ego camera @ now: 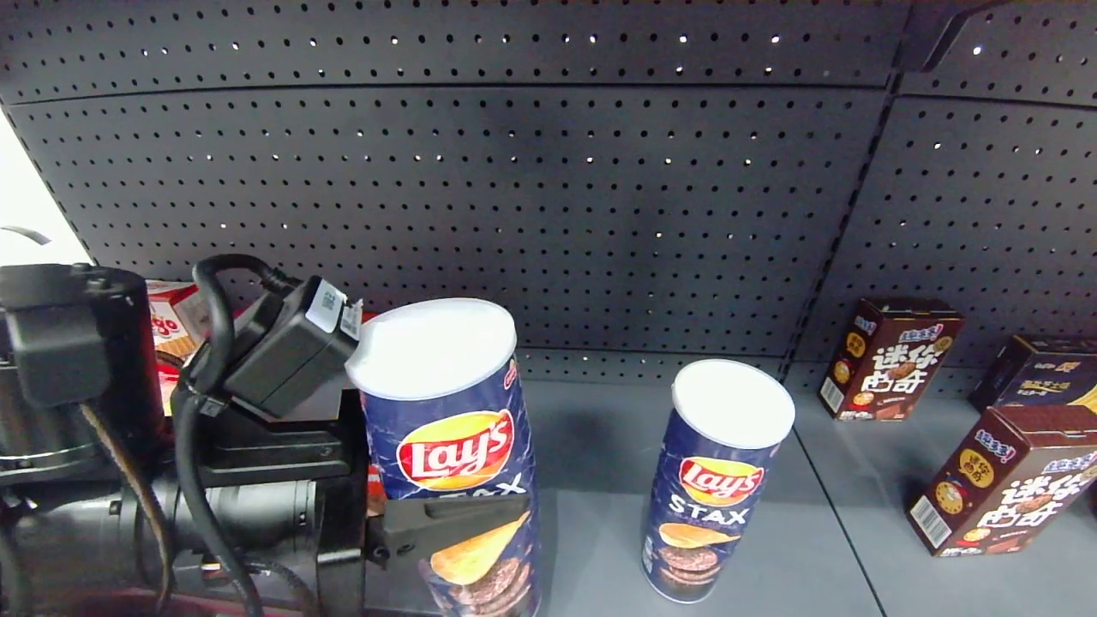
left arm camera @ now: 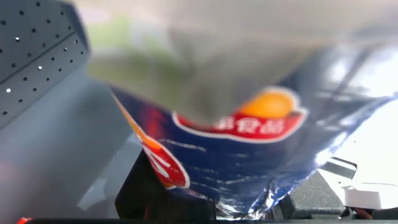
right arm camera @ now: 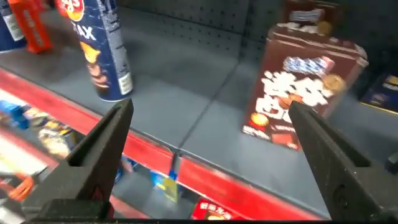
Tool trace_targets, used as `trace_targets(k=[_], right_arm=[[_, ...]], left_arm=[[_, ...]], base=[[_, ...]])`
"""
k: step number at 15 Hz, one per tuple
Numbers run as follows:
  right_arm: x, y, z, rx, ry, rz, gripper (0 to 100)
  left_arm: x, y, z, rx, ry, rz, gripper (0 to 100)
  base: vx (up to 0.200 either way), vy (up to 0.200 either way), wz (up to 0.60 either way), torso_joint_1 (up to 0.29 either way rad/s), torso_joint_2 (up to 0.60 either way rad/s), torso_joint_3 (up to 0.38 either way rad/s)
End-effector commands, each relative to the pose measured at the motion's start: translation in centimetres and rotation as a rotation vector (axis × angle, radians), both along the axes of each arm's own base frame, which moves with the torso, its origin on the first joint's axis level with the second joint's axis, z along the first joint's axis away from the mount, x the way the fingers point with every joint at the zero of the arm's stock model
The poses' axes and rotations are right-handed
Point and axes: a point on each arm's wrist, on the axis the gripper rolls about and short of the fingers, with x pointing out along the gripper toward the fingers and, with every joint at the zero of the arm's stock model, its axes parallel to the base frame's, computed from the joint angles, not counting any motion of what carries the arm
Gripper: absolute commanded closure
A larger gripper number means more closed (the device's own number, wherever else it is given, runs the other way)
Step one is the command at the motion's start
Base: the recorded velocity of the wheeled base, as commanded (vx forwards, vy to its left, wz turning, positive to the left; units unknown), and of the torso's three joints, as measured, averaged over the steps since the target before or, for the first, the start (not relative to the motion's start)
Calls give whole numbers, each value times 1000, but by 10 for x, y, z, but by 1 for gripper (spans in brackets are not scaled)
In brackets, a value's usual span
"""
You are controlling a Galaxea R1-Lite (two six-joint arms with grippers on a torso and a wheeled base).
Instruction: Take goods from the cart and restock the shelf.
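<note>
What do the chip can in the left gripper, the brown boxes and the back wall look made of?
Held chip can: likely cardboard tube, glossy printed wrap, white lid probably plastic.
Brown boxes: printed cardboard, judging by sharp folded edges.
Back wall: dark panel with rows of holes, probably painted metal.

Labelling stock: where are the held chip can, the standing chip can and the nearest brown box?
held chip can [ego camera: 454,452], head view, red logo.
standing chip can [ego camera: 733,403], head view, white lid.
nearest brown box [ego camera: 1003,488], head view, front face.
</note>
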Motion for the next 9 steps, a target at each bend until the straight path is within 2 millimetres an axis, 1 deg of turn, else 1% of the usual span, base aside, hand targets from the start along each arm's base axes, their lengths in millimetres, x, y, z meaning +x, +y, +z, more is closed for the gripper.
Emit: trace_targets(k=[1,2,4,5,7,9], right_arm=[[-6,-2,-21,-14,-43,-24,0],[-6,-2,-20,-16,-47,-23,0],[-3,-1,-29,-42,-24,-27,0],[-1,-1,-35,-59,-26,-56,0],[0,-5,-55,-67,-52,-185,0],[0,-6,-54,-60,-64,-255,0]], left_arm=[[10,-4,3,-3,-7,8,100],[12,-6,1,8,-5,30,100],[11,-8,0,22,-8,63,100],[10,-8,-1,23,-5,60,100],[15,-10,4,15,-21,64,100],[20,-14,12,-1,-41,57,100]], base=[[0,0,0,0,0,0],[0,0,0,0,0,0],[0,0,0,0,0,0],[0,0,0,0,0,0],[0,0,0,0,0,0],[0,0,0,0,0,0]])
